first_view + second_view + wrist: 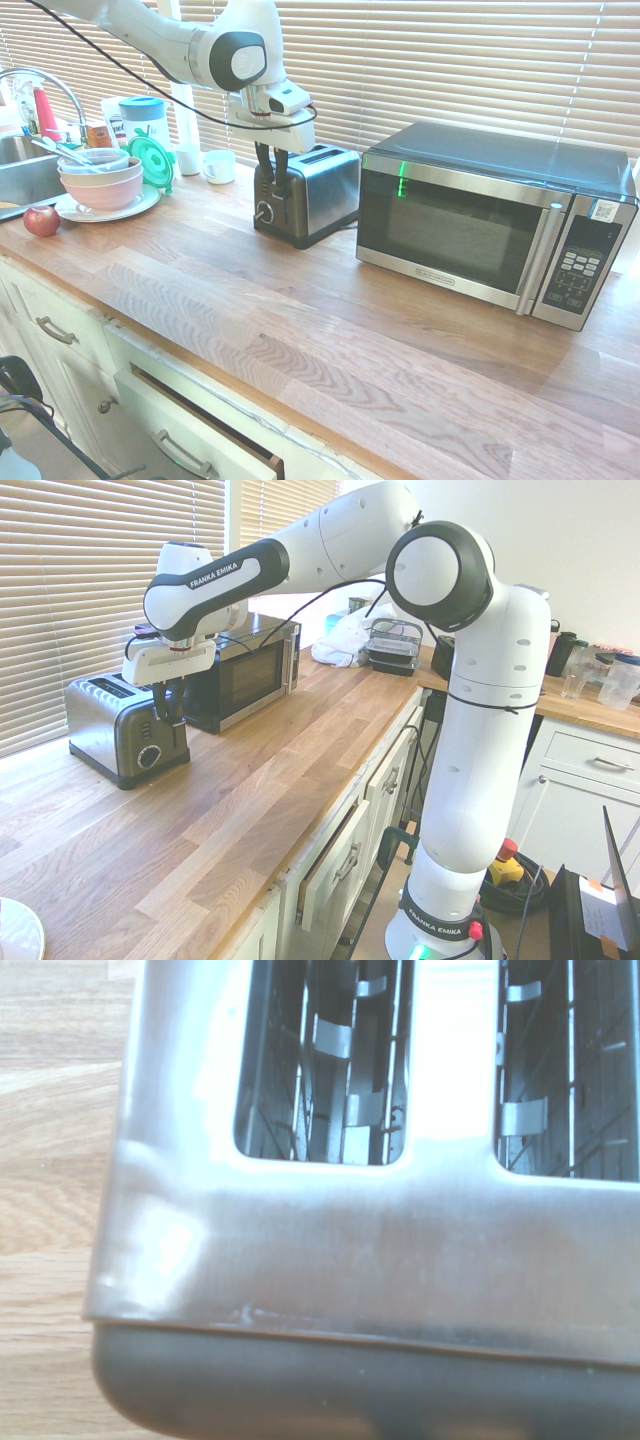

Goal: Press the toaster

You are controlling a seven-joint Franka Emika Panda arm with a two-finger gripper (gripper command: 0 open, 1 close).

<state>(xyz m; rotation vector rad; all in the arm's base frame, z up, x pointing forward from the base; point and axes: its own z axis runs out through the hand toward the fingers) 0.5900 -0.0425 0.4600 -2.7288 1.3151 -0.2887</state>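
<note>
The toaster [322, 183] is a small steel box with two slots and stands on the wooden counter, left of the microwave. Its black end panel with a round knob [265, 211] faces the counter's front. My gripper [273, 172] hangs straight down against that black panel, just above the knob, and covers the lever. The second exterior view shows the same: the gripper [168, 708] is at the toaster's [105, 715] black end, above the knob [150, 757]. The wrist view looks down onto the toaster's top [400, 1250] and both slots.
A large steel-and-black microwave [480, 225] stands close to the toaster's right. To the left are stacked bowls on a plate [100, 182], a red apple [41, 220], a white cup [219, 166] and the sink [18, 172]. A drawer [200, 435] below stands ajar.
</note>
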